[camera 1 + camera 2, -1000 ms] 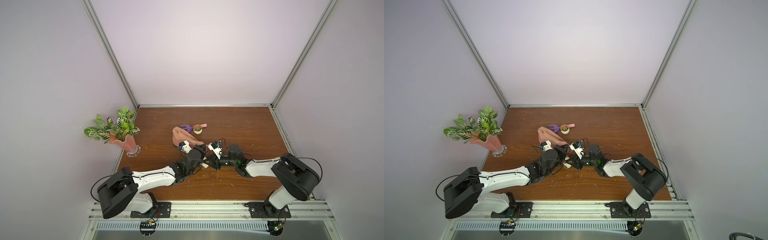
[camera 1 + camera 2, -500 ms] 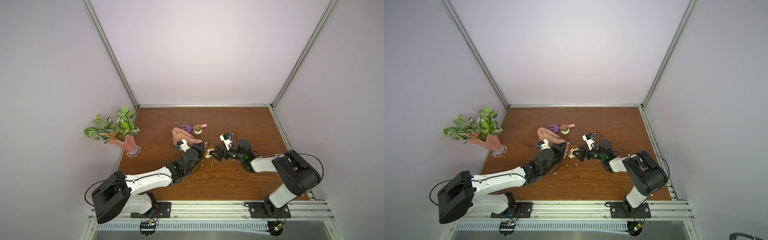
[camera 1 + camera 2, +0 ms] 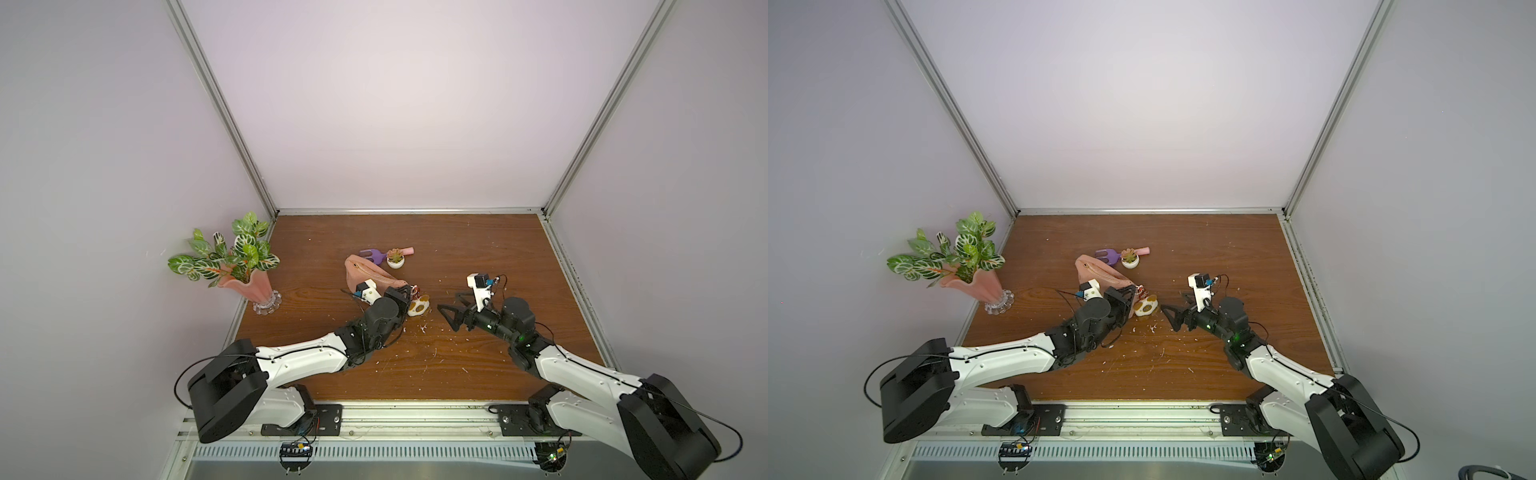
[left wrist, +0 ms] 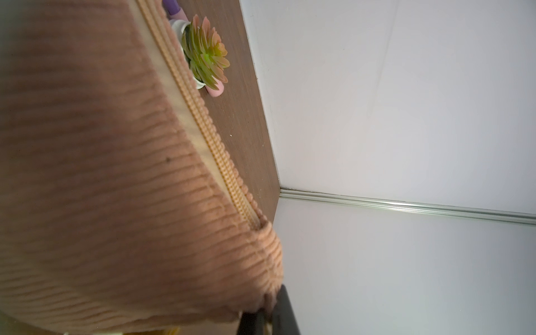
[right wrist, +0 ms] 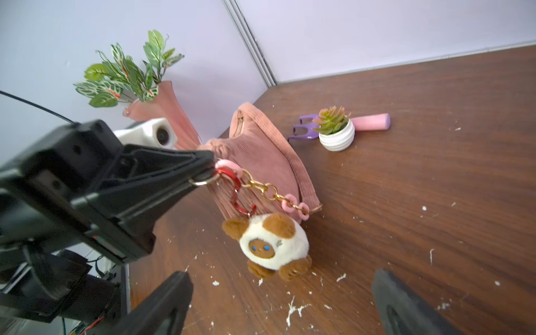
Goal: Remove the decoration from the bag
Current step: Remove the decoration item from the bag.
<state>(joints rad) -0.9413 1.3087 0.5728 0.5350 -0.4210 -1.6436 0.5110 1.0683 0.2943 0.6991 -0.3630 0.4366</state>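
Right claw (image 3: 448, 302) gapes empty near plush charm (image 5: 275, 240); left claw (image 5: 207, 171) clamps corduroy bag (image 5: 261, 156). Detach step: you likely unhook red clasp (image 5: 236, 191) next.

Your left gripper (image 5: 209, 171) is clamped tight on a corner of the bag (image 5: 261, 162), its arm stretched low and forward. Your right gripper (image 3: 448, 302) stands spread wide and empty, pointing toward the left one.

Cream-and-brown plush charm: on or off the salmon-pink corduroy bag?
On: the charm is hooked by its red clip to the gold chain on the bag.
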